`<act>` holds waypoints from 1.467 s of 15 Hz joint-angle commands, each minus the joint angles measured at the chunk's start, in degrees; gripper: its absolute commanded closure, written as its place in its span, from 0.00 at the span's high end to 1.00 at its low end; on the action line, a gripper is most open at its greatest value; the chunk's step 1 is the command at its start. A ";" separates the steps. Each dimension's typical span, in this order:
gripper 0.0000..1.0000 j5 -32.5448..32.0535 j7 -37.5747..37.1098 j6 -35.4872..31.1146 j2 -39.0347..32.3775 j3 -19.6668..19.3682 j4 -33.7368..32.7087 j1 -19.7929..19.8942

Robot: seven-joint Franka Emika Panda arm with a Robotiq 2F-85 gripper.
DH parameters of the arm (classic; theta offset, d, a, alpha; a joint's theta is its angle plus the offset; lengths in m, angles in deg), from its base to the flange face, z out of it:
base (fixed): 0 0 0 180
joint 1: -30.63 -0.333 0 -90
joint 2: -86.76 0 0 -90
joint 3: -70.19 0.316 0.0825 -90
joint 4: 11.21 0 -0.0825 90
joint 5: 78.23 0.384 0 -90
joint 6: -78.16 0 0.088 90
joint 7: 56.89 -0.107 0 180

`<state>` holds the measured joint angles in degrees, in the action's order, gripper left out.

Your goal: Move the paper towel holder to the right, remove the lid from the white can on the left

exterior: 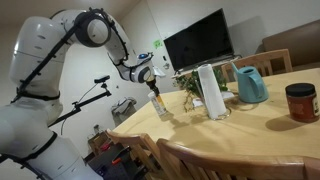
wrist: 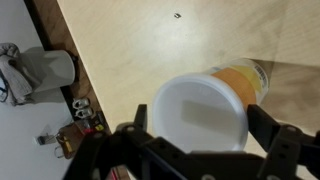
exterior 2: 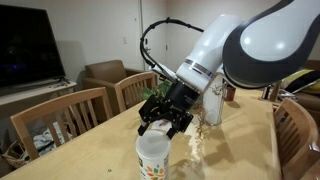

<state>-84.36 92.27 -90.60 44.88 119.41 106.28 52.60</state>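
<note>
The white can point(exterior: 161, 107) stands near the table edge, short and whitish with a yellowish-orange mark point(wrist: 250, 78). It also shows in an exterior view point(exterior 2: 152, 162). Its flat white lid point(wrist: 200, 115) sits on top. My gripper point(exterior: 154, 90) hangs just above the can, open, with one finger on each side of the lid point(wrist: 200, 128); it also shows in an exterior view point(exterior 2: 165, 124). The paper towel holder point(exterior: 210, 90) stands upright on the table beyond the can, partly hidden behind my arm in an exterior view point(exterior 2: 212, 103).
A teal watering can point(exterior: 250, 85) and a dark red jar point(exterior: 300, 102) stand on the wooden table point(exterior: 250, 130). A small plant point(exterior: 189, 88) is beside the roll. Wooden chairs point(exterior 2: 70, 110) line the table. A TV point(exterior: 198, 42) stands behind.
</note>
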 commanded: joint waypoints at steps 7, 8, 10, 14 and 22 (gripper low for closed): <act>1.00 -0.70 0.00 -4.72 1.99 3.88 4.37 4.07; 1.00 -0.82 0.00 -5.07 2.04 4.38 4.74 4.53; 1.00 -0.82 0.00 -5.73 2.47 5.06 5.41 5.05; 1.00 -1.27 -0.17 -6.87 3.14 6.40 6.38 5.98; 1.00 -1.70 -0.67 -6.49 4.94 7.08 6.48 5.71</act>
<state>-85.24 92.27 -95.21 47.10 125.90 110.43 57.41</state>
